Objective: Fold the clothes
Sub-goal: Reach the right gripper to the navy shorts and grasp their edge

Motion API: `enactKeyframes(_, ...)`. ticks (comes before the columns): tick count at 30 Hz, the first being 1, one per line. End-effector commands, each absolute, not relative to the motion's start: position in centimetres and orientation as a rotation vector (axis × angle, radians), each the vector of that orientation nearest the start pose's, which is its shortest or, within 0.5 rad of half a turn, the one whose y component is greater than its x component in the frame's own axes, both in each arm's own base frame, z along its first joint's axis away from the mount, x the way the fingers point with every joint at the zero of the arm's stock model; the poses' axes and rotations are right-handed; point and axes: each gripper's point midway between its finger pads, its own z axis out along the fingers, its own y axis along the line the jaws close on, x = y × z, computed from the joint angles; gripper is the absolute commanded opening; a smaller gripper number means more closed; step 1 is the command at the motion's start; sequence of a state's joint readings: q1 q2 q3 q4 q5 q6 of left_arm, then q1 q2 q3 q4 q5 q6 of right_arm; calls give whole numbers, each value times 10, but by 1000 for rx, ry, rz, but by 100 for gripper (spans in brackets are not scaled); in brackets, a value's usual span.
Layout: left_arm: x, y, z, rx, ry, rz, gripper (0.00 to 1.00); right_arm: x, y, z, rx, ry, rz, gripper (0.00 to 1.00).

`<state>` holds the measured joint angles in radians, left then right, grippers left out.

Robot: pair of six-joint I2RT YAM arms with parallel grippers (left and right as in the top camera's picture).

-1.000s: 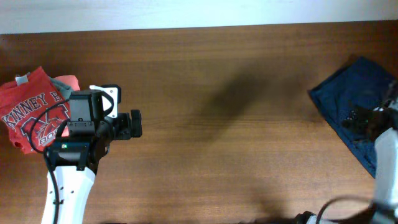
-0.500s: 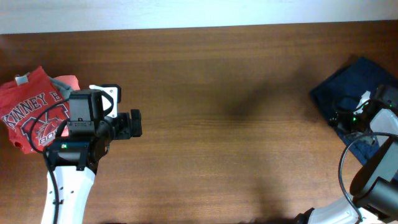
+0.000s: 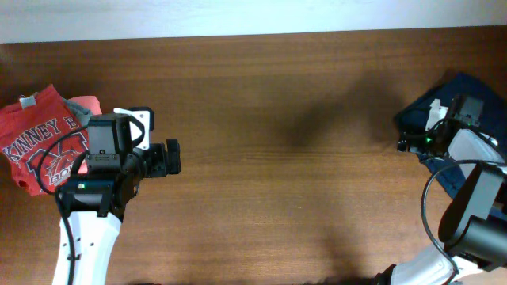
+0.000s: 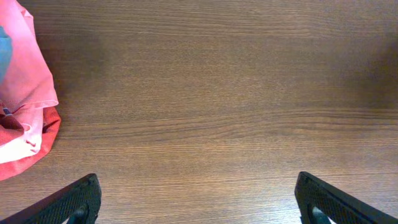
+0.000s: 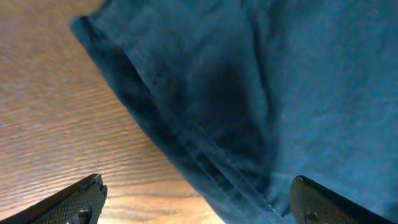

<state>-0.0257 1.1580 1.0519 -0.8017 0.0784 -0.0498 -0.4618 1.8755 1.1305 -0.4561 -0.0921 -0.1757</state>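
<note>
reach step: right gripper (image 5: 198, 200) spread wide, empty, above the clothes (image 5: 261, 87) — hem likely to be pinched next; left gripper (image 4: 199, 199) likewise spread, empty.

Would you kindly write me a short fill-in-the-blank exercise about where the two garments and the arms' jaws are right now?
1. The red T-shirt lies beside the ____ arm.
2. The navy garment lies under the ____ arm's jaws.
3. Both arms' jaws stand ____.
Missing words: left, right, open.
</note>
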Motion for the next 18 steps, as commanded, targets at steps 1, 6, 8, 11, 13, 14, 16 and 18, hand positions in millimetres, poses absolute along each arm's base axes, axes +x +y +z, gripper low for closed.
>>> enactKeyframes(1,319,-22,206,6,2451,-137,99,372,-167,-5,333,2784,-34,98)
enactKeyframes(6,319,-22,206,6,2451,-137,99,365,-172,-21,352,2830,-78,95)
enactKeyframes(8,319,-22,206,6,2451,-137,99,365,-173,-21,352,2831,-81,72)
enactKeyframes(11,319,-22,206,6,2451,-137,99,365,-173,-21,353,2832,-80,45)
enactKeyframes(13,319,-22,206,6,2451,-138,99,365,-172,-21,352,2833,-80,22)
enactKeyframes(14,319,-22,206,6,2451,-137,99,365,-172,-21,352,2833,-80,19)
enactKeyframes(16,319,-22,206,6,2451,-137,99,365,-172,-21,351,2834,-79,16)
enactKeyframes(18,319,-22,206,6,2451,-137,99,366,-166,-21,337,2836,-57,10)
